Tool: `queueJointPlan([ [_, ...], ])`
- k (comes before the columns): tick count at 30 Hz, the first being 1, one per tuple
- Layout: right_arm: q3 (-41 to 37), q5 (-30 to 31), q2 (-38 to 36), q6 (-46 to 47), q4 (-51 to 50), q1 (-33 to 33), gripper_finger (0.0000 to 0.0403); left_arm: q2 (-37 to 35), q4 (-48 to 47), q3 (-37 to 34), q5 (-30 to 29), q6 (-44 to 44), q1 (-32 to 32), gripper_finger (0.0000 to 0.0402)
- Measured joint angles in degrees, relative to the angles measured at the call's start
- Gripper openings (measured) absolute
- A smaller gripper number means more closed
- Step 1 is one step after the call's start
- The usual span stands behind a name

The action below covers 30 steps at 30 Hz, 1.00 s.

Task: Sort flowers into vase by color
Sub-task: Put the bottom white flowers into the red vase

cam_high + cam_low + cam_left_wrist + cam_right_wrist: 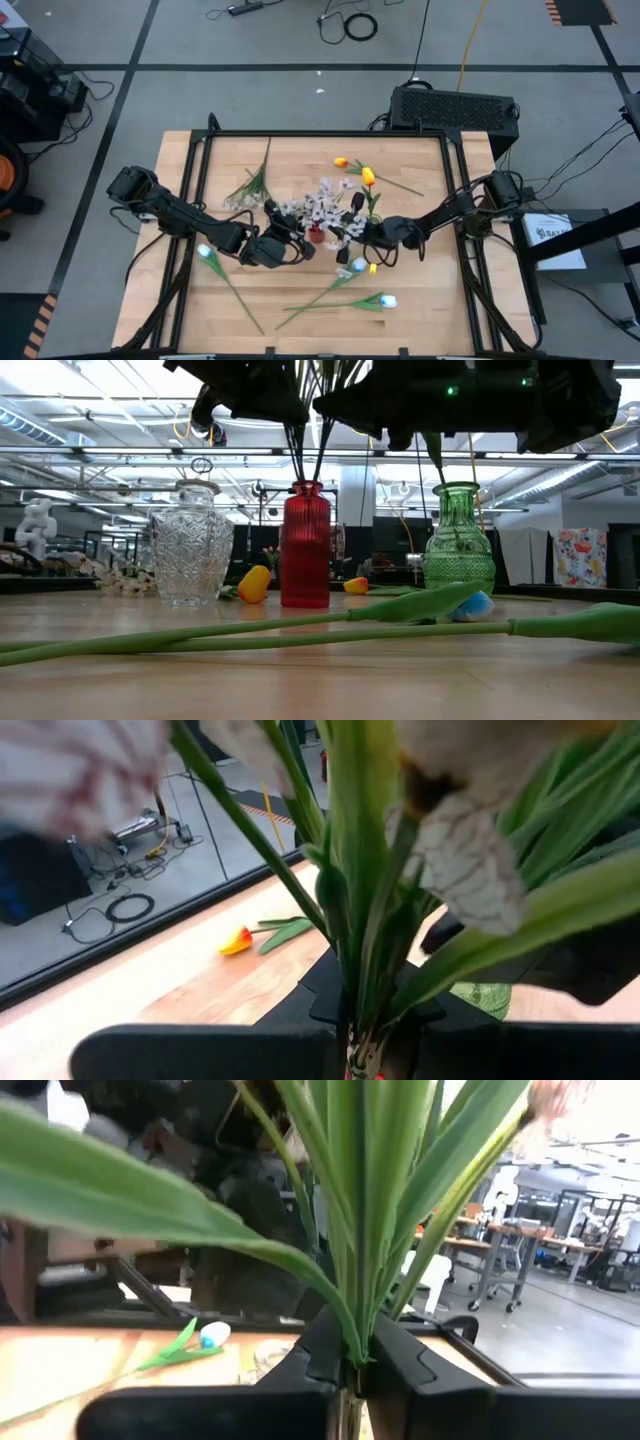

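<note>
At the middle of the tabletop [420,300], the left gripper [362,1020] and the right gripper [358,1365] meet above the red vase [305,545]. Each is closed on a bunch of green stems: the left gripper clamps the blossom spray [315,208], whose pale petals fan out just above its fingers, and the right gripper clamps long green stems and leaves [360,1210], probably of the same bunch, though the wrist view is too close to be sure. Stems run down from the grippers into the red vase's mouth. To one side of it stands a clear glass vase [191,545], to the other a green vase [459,545] with a single stem in it. Beyond the right gripper lie two orange tulips [366,176]; near the table's front edge, below both grippers, pale-blue tulips [386,300] lie flat. Another blossom spray [247,190] lies beyond the left gripper.
</note>
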Motion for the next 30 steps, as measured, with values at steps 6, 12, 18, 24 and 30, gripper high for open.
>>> queueJointPlan([
  [6,0.0,0.0,0.0,1.6,-3.0,-0.5,0.0029,1.2,0.0,0.0,-0.1,-2.5,0.0,0.0034],
  [12,0.0,0.4,0.0,1.6,-4.3,-0.5,0.0031,3.2,-0.3,0.0,-1.0,-5.3,0.0,0.0034],
  [18,0.0,0.5,0.0,2.5,-4.5,-0.5,0.0031,3.4,-0.4,0.0,-1.5,-5.2,-0.4,0.0034],
  [24,0.0,0.5,0.0,4.0,-5.1,-0.6,0.0031,3.4,-0.4,0.0,-3.1,-5.3,-1.3,0.0034],
  [30,1.9,0.5,0.0,4.1,-6.8,-0.6,0.0032,3.4,-0.4,0.0,-3.4,-5.2,-1.7,0.0081],
])
